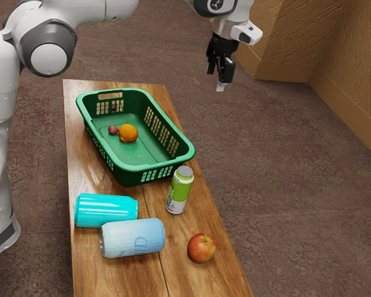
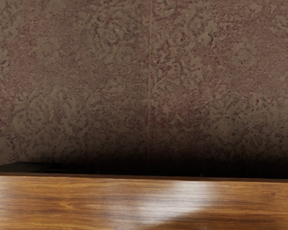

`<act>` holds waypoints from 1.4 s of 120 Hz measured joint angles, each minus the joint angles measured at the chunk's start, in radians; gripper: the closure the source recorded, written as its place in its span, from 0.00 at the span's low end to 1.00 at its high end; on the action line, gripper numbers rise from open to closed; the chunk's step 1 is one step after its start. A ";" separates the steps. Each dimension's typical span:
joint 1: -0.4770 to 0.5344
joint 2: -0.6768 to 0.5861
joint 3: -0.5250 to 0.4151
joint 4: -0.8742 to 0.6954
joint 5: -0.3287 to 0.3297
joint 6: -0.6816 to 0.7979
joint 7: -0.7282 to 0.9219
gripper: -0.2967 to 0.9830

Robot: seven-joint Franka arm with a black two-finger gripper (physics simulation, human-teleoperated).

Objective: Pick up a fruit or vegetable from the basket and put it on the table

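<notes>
Pale blue and metallic, 1 can (image 1: 133, 237) lies on the near part of the wooden table (image 1: 195, 279). Toward the exterior view's right sits 1 apple (image 1: 201, 248). Farther are 1 teal can (image 1: 105, 210), lying at left, and 1 upright green-and-white can (image 1: 180, 190). At the far end, the green basket (image 1: 130, 168) holds 1 orange (image 1: 128, 133) and 1 small dark-red fruit (image 1: 113, 130). Off at far right, my gripper (image 1: 218, 79) hangs in the air, fingers apart, holding nothing.
</notes>
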 joint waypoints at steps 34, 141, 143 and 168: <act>-0.002 -0.001 0.019 -0.001 -0.022 -0.001 0.003 0.23; -0.001 -0.421 0.097 -0.745 0.102 0.250 0.016 0.23; -0.001 -0.429 0.096 -0.754 0.106 0.258 0.015 0.23; -0.001 -0.495 0.076 -0.867 0.137 0.337 0.008 0.23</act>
